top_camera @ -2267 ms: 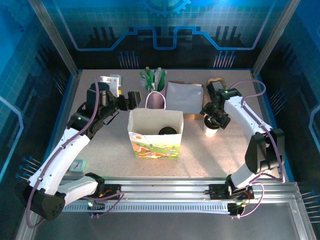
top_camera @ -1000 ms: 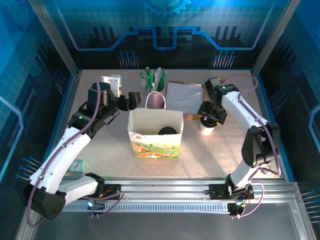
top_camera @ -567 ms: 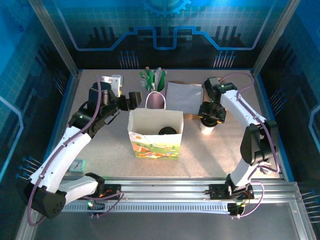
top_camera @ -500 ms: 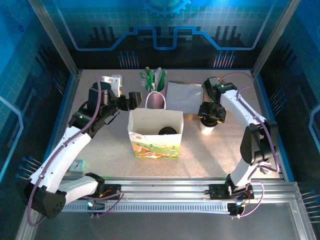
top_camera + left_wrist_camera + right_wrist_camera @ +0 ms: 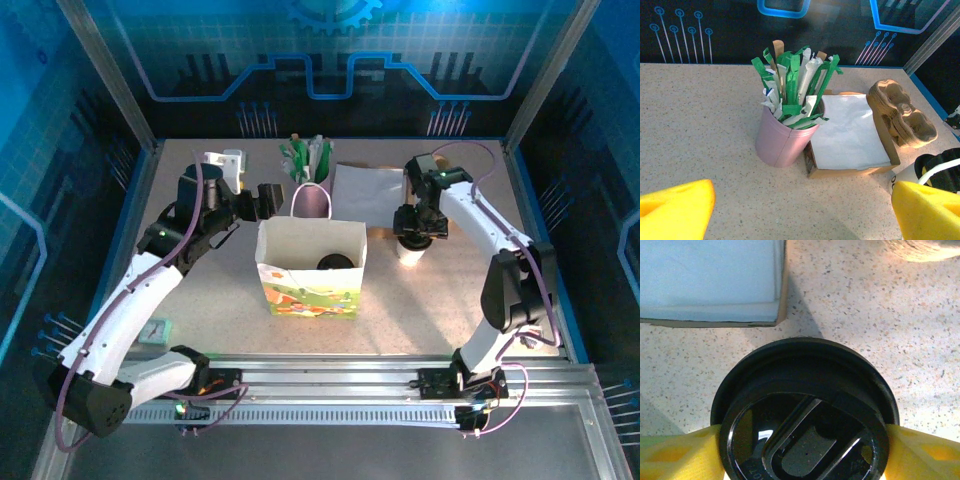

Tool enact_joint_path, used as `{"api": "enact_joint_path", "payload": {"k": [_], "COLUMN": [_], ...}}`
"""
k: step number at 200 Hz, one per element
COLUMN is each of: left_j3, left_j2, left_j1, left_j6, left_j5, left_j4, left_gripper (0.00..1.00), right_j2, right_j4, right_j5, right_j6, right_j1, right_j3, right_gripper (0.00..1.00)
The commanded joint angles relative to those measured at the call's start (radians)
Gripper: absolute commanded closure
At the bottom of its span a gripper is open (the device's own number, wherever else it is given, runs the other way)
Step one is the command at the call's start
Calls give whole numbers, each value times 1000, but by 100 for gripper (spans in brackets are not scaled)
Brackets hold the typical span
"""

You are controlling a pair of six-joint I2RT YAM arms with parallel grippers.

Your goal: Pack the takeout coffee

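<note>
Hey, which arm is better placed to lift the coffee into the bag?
Right, most likely. The right jaws straddle the lid of the cup, just right of the bag. The left jaws stand open by the pink cup, off the bag's other side.

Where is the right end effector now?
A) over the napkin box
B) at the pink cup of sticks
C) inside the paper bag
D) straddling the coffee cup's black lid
D: from above, the right end effector hangs over the coffee cup, and its wrist view shows yellow fingers on both sides of the black lid.
</note>
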Motion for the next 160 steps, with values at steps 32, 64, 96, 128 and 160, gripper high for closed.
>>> {"api": "enact_joint_path", "payload": {"k": [32,64,96,128,160], "left_j3": [39,42,57,121,203], "left_j2": [3,-1,-13,-24,-20], "left_j1": [5,4,4,2,-2], "left_j6": [26,24,20,2,-29], "left_j5": [-18,-18,-24,-18,27], "left_j4": [-17,-20,-33,-104,-257], "left_gripper": [8,8,5,3,3], "right_j2": [-99,-126,-183,-248,-302], "right_j4": [55,34,14,2,-19], "right_j5": [-127,-92,-40,-28,36], "right_j6": [-124,-165,-198,-224,-234], "right_j1": [38,104,157,199,243], "right_j3": [-59,-63,-75,-78,-74], "right_gripper": [24,25,26,27,28]}}
